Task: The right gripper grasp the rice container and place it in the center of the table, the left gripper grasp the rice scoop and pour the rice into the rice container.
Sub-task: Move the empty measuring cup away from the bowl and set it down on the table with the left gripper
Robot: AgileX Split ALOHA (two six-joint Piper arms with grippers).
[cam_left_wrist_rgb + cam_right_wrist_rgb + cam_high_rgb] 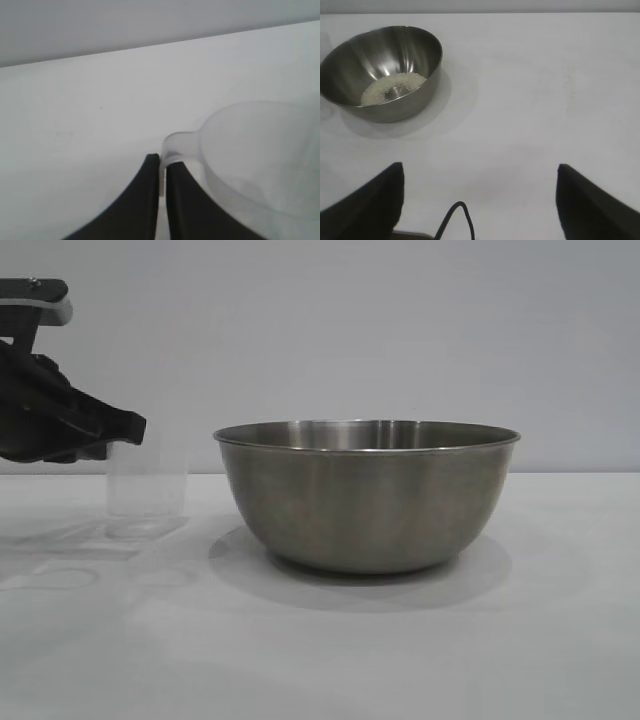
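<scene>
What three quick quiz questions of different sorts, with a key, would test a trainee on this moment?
1. True or false: the rice already lies inside the rice container.
2. Which claw is shut on the rice scoop? A) the left claw B) the right claw C) neither
3. Fill in: the rice scoop is held upright just above the table, ____ the rice container and apart from it.

Key
1. True: a pale patch of grains covers the bottom of the steel bowl.
2. A: the left claw pinches the scoop's small handle; the right claw hangs open, well away from the bowl.
3. Beside.
</scene>
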